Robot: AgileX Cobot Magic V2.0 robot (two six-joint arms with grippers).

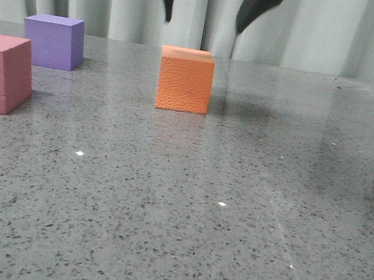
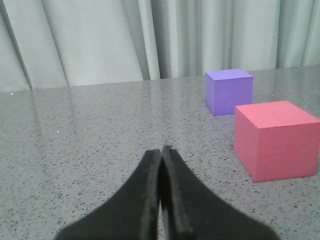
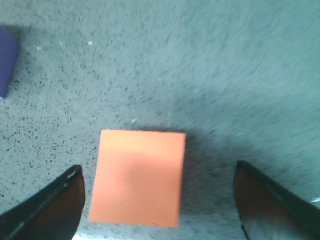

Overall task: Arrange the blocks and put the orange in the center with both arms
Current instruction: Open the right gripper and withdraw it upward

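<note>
Front view: right gripper (image 1: pixel 206 3) hangs above the orange cube (image 1: pixel 185 80), jaws wide, cube below between them. Left gripper (image 2: pixel 161 152) jaws pressed together, empty, pink cube (image 2: pixel 277 139) nearby.

A polished, speckled stone-like finish is shown by the grey table (image 1: pixel 246 215), with faint reflections. A grainy, leathery matt face is seen on the orange cube (image 1: pixel 184 82). The pink cube (image 2: pixel 277 140) and purple cube (image 2: pixel 228 91) appear smooth and matt.
</note>
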